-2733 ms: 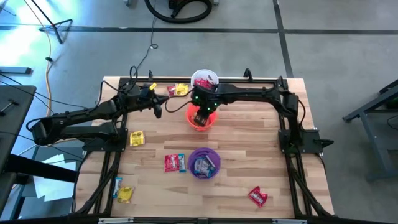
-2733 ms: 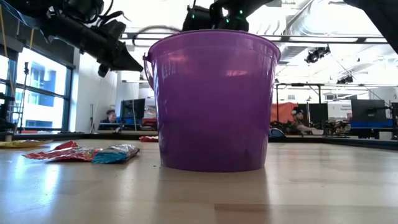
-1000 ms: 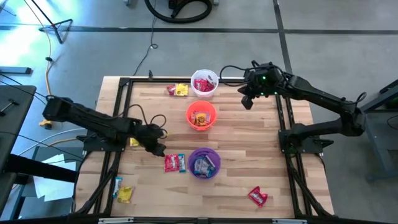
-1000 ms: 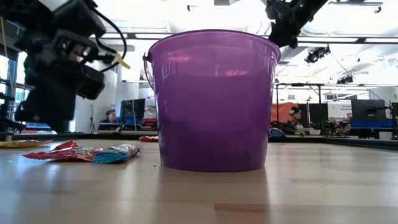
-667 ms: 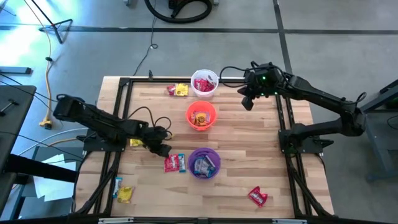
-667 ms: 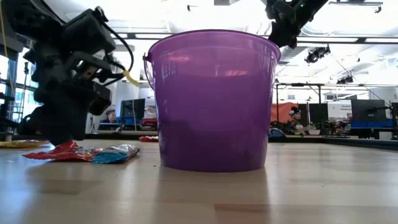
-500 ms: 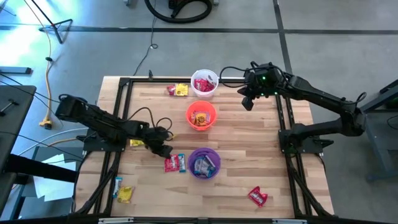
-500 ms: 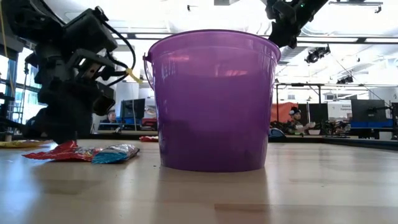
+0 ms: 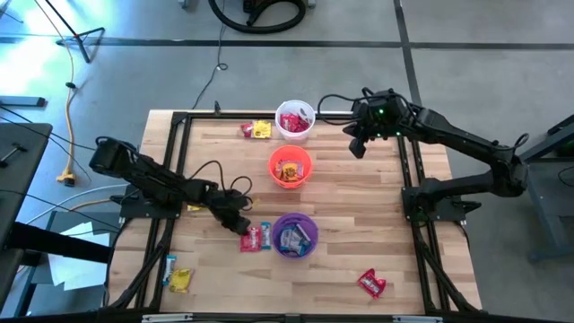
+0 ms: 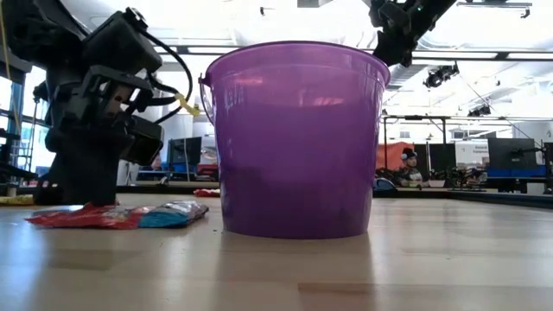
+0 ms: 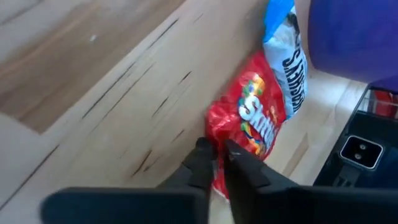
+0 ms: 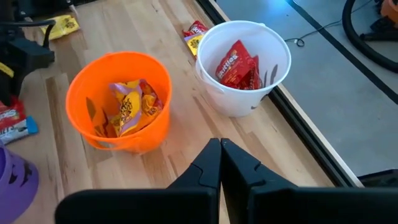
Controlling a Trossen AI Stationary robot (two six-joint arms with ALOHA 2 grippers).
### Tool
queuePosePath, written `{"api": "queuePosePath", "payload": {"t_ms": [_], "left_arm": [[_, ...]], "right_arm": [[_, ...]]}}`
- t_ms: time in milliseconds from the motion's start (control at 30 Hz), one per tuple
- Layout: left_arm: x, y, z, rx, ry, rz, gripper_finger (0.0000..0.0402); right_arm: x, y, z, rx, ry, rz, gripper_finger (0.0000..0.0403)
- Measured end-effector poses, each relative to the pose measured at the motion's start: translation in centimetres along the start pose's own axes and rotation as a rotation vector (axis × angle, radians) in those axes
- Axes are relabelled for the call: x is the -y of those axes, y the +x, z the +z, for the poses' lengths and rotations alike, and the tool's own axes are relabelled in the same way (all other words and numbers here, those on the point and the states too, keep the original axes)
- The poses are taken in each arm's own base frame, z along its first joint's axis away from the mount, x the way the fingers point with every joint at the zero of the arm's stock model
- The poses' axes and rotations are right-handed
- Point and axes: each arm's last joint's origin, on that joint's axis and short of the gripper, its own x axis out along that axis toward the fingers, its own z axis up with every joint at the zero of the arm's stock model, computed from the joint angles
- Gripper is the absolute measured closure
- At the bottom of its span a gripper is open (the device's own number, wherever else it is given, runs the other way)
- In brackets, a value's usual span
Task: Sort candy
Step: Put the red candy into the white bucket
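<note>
Your left gripper (image 11: 214, 148) pinches the edge of a red Skittles packet (image 11: 252, 127) lying on the wooden table (image 9: 377, 206), just beside a blue-white candy (image 11: 291, 62) and the purple cup (image 9: 294, 235). Your right gripper (image 12: 220, 148) hangs closed and empty near the orange cup (image 12: 119, 99) and white cup (image 12: 244, 65).

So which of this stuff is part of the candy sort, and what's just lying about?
Part of the job:
- red candy, pinched in left gripper
- blue-white candy beside it
- loose candy: bottom left, bottom right, top
- white cup, orange cup, purple cup

Lying about:
- cable on the floor
- right gripper, shut, waiting above the table's far side
</note>
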Motion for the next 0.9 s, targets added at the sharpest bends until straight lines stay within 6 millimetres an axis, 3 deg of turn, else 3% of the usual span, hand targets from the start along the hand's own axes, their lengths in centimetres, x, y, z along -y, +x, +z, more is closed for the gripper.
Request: {"api": "queuePosePath", "payload": {"t_ms": [200,400,667,900], "left_arm": [[0.5,-0.4,0.1,0.034,0.026,-0.021,0.04],[1.6,-2.3,0.4,0.136,0.018,-0.089,0.0401],[2.8,-8.0,2.1,0.41,-0.048,-0.204,0.0401],[5.8,-13.9,5.4,0.625,0.094,-0.232,0.0401]], "right_arm": [[0.0,0.0,0.0,0.0,-0.001,-0.001,0.0403],[0.0,0.0,0.0,0.0,0.004,-0.001,0.0403],[0.0,0.0,0.1,0.011,0.009,-0.001,0.0403],[0.0,0.0,0.2,0.023,0.03,-0.001,0.0403]]}}
